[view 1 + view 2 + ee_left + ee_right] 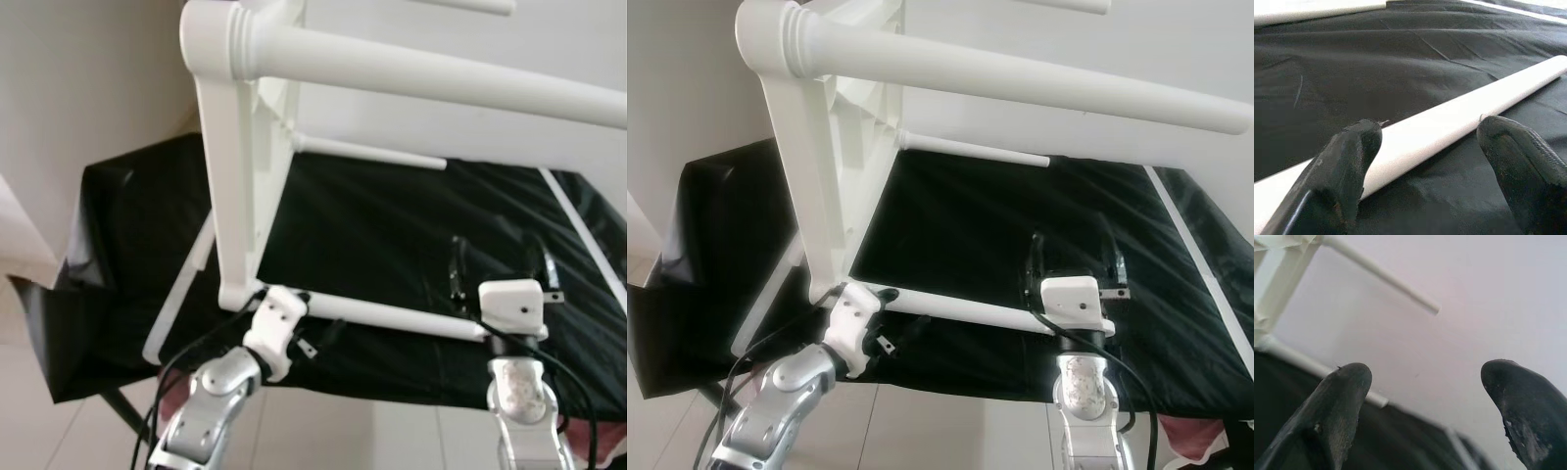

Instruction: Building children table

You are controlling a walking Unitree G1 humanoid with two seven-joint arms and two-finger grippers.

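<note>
Where black cloth (392,245) lies, one white table frame (235,196), four legs, left tool (1425,161) wide astride leg (1449,125), right tool (1425,401) wide.

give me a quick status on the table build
Left hand open around lowest table leg. Right hand open, near that leg's free end. White table frame tipped on black sheet. Nothing blocking.

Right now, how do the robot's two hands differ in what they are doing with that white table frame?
The left hand sits at the low table leg near its joint with the frame, its open fingers straddling the leg just above the black cloth. The right hand is near that leg's free end, with its open fingers apart around nothing, aimed up at the wall. Both hands are open, and neither is clamped on the leg.
</note>
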